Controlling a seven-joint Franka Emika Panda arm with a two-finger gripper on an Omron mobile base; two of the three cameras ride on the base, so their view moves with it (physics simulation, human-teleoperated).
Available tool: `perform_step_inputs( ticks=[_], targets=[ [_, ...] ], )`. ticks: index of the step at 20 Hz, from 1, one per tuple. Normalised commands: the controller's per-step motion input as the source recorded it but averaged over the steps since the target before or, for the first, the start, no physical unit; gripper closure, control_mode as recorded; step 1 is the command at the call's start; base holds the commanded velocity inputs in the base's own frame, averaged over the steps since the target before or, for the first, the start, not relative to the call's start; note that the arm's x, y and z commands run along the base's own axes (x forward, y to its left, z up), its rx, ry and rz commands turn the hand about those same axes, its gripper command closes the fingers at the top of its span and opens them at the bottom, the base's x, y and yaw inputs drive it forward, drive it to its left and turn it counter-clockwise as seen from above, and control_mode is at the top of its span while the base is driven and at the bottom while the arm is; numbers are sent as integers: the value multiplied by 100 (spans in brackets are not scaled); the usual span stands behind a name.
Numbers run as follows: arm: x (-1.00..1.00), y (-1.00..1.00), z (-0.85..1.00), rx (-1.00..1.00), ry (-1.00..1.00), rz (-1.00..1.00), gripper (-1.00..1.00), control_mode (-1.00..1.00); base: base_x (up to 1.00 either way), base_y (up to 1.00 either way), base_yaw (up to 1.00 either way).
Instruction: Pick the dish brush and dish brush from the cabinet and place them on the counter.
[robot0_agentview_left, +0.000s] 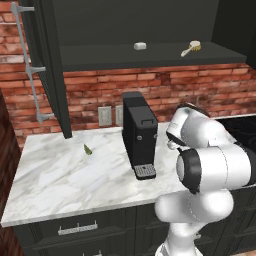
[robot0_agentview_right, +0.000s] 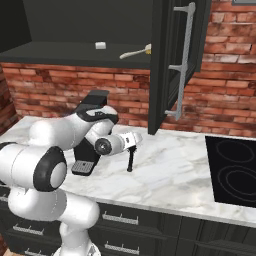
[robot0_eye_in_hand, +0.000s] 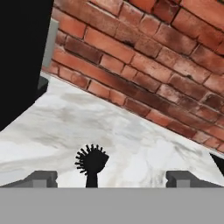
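Note:
The all-black dish brush (robot0_agentview_right: 131, 160) stands almost upright on the white marble counter (robot0_agentview_right: 170, 172), just under my gripper (robot0_agentview_right: 136, 142). In the hand view its bristly head (robot0_eye_in_hand: 92, 160) sits between the two wide-apart fingertips, touching neither, so my gripper (robot0_eye_in_hand: 113, 178) is open and empty. The cream-handled dish brush (robot0_agentview_left: 191, 48) with its round tan head lies on the shelf of the open dark cabinet (robot0_agentview_left: 55, 65); from the right it lies at the shelf's front edge (robot0_agentview_right: 135, 51).
A small white block (robot0_agentview_left: 140, 45) rests on the same shelf. A black coffee machine (robot0_agentview_left: 139, 135) stands on the counter left of my hand. The open cabinet door (robot0_agentview_right: 170, 60) hangs over the counter, a black cooktop (robot0_agentview_right: 235, 170) lies at right, and a small green item (robot0_agentview_left: 87, 149) at left.

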Motion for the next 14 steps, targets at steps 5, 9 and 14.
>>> perform_step_inputs(
  ticks=[5, 9, 14],
  targets=[
    [-23, -17, 83, -6, 0, 0, -100, -100, 0, 0, 0],
    [-16, -25, 89, -2, 1, 0, -100, -100, 0, 0, 0],
    [-12, -29, 98, 0, 0, 0, -100, -100, 0, 0, 0]
  ],
)
